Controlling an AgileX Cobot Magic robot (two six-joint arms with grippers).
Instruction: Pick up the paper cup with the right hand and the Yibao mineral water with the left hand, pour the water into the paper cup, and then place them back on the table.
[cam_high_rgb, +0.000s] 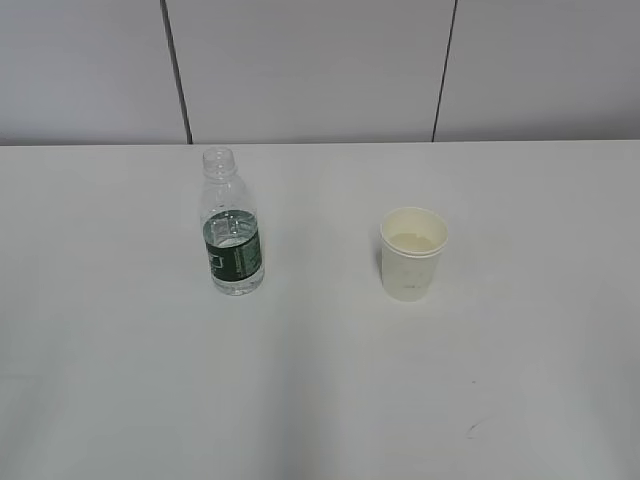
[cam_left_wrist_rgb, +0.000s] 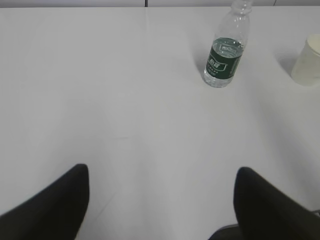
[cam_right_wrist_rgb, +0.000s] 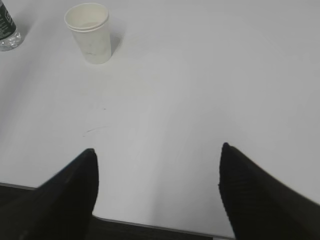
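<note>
The Yibao mineral water (cam_high_rgb: 233, 228), a small clear uncapped bottle with a dark green label, stands upright on the white table (cam_high_rgb: 320, 400), left of centre. It also shows in the left wrist view (cam_left_wrist_rgb: 225, 52) and at the top left edge of the right wrist view (cam_right_wrist_rgb: 6, 30). The white paper cup (cam_high_rgb: 412, 254) stands upright to its right, seen in the right wrist view (cam_right_wrist_rgb: 90, 31) and at the left wrist view's right edge (cam_left_wrist_rgb: 309, 61). My left gripper (cam_left_wrist_rgb: 162, 172) is open and empty, far short of the bottle. My right gripper (cam_right_wrist_rgb: 157, 150) is open and empty, over the table's near edge. Neither arm shows in the exterior view.
A pale grey panelled wall (cam_high_rgb: 320, 70) with dark vertical seams rises behind the table. The table's near edge (cam_right_wrist_rgb: 150, 224) shows under my right gripper, with dark floor below. Faint marks (cam_right_wrist_rgb: 95, 129) lie on the tabletop in front of the cup.
</note>
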